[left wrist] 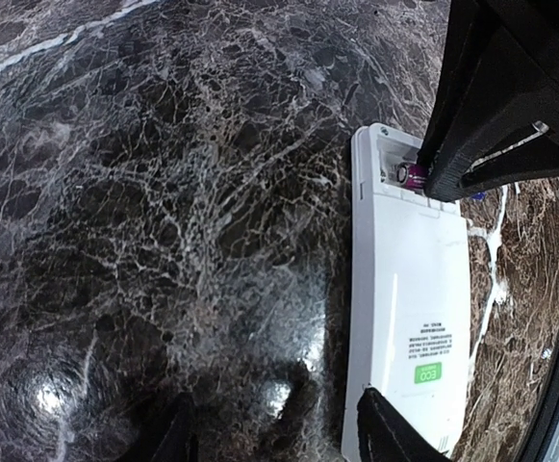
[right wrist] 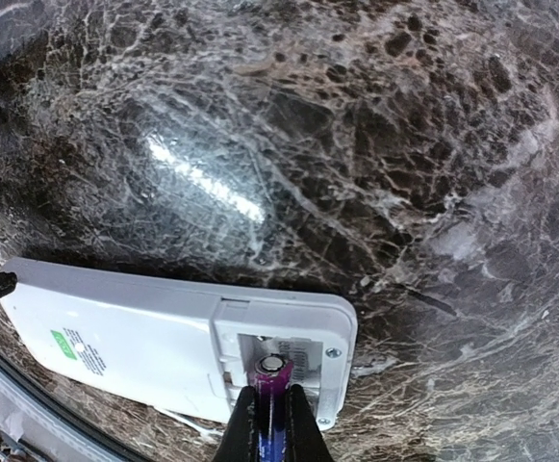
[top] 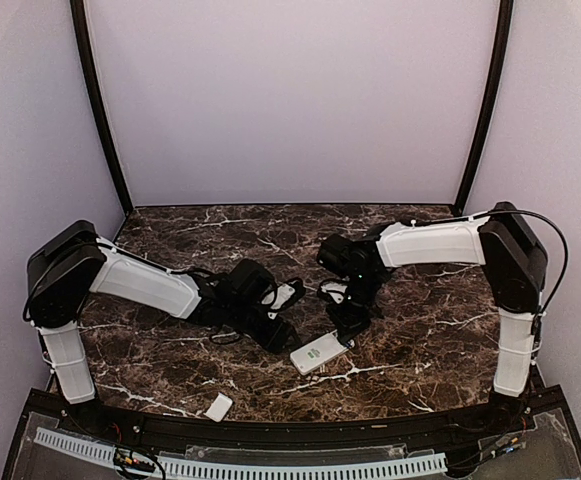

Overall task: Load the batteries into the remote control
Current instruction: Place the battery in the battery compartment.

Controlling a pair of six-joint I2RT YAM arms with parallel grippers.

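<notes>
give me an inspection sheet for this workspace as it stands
surface: dark marble table, glossy, no spills seen
job's things: remote lies back up with its compartment open; battery has its tip in the compartment; second battery not made out
clutter: white cover plate near the front edge, apart from the remote
grippers: right gripper shut on the battery; left gripper open, one finger at the remote's other end
cables: black cable loops beside the right arm
surroundings: pale walls, black posts
</notes>
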